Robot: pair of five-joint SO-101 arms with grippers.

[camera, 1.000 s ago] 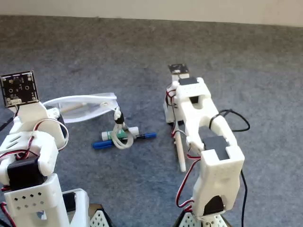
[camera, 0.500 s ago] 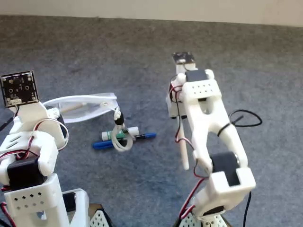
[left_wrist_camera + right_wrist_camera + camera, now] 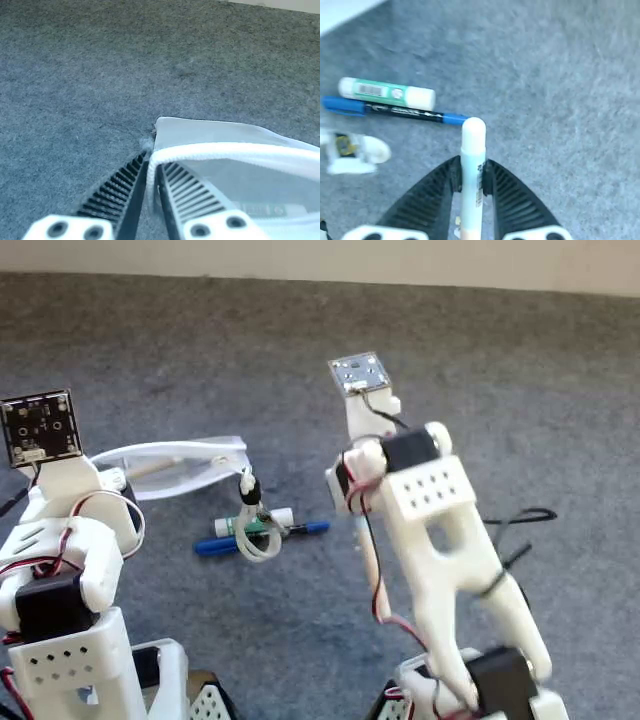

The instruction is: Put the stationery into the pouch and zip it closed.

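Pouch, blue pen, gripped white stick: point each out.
pouch (image 3: pixel 215 131): left wrist view, upper fabric edge.
blue pen (image 3: pixel 400 111): right wrist view, mid-barrel.
white stick (image 3: pixel 472 170): right wrist view, barrel below the cap.

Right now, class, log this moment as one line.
left claw: shut on pouch edge | right claw: shut on white pen | on carpet: blue pen, glue stick | white pen not yet in pouch

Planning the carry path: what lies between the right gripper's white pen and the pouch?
High view: a blue pen, a green glue stick and a white looped cord lie between the pouch and the white pen in the right gripper.
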